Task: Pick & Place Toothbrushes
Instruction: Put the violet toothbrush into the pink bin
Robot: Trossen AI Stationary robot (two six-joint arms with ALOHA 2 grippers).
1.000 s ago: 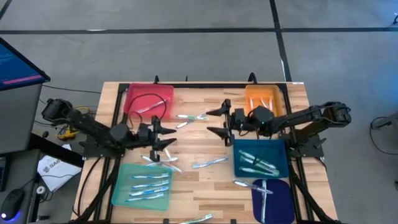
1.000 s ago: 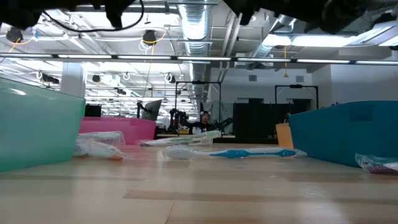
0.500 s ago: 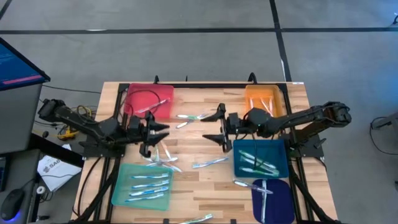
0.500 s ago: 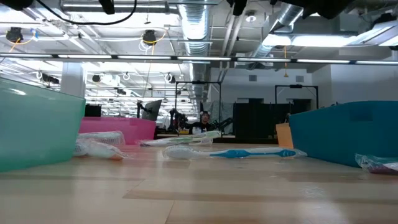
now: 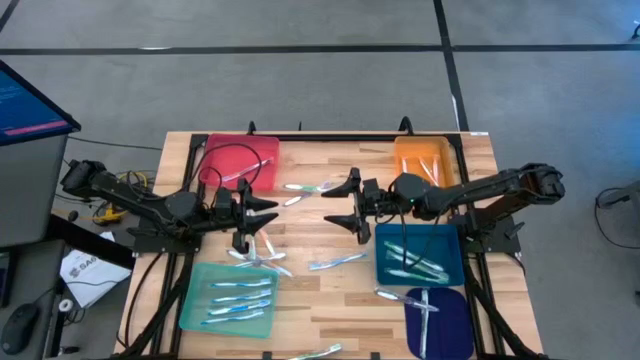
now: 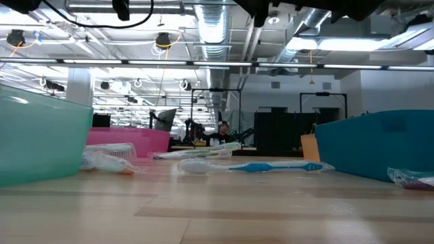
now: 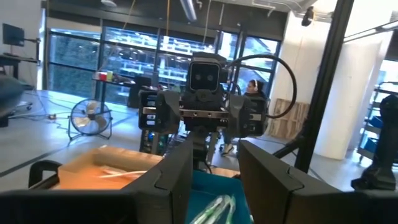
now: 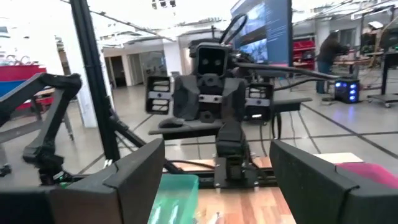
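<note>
Toothbrushes (image 5: 332, 263), thin straight plastic sticks, lie loose mid-bench between the part-open, empty left gripper (image 5: 262, 216) and the wide-open, empty right gripper (image 5: 340, 203).

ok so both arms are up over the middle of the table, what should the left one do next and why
Probably lower the left gripper onto the loose toothbrush lying just in front of it on the table. The gripper looks empty, with a gap between its fingers, and that brush is the nearest one not yet in a tray. The right gripper waits open nearby.
</note>
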